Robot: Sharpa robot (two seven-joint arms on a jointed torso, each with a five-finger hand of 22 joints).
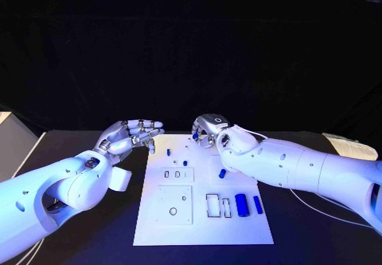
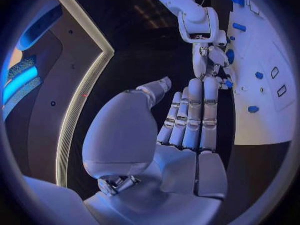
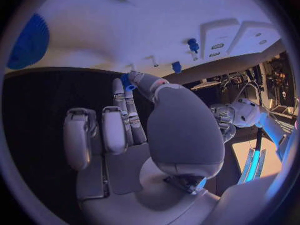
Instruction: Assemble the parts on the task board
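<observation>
White task board (image 1: 203,232) lies nearest the camera on the black table (image 1: 88,243), its near edge bare. Toward its near right stand two rectangular frames with a large blue part (image 1: 241,205) and a slimmer blue part (image 1: 258,204) just beside them; another blue part (image 1: 222,173) lies farther back, and a small one (image 1: 185,163) sits near the middle of the board. Left hand (image 1: 131,137) hovers at the board's far left corner, fingers loosely curled and apart, holding nothing. Right hand (image 1: 208,130) hangs over the board's far edge, pinching a small blue part (image 1: 195,135) at its fingertips; in the right wrist view the same piece (image 3: 127,81) shows between thumb and finger, close above the white surface.
</observation>
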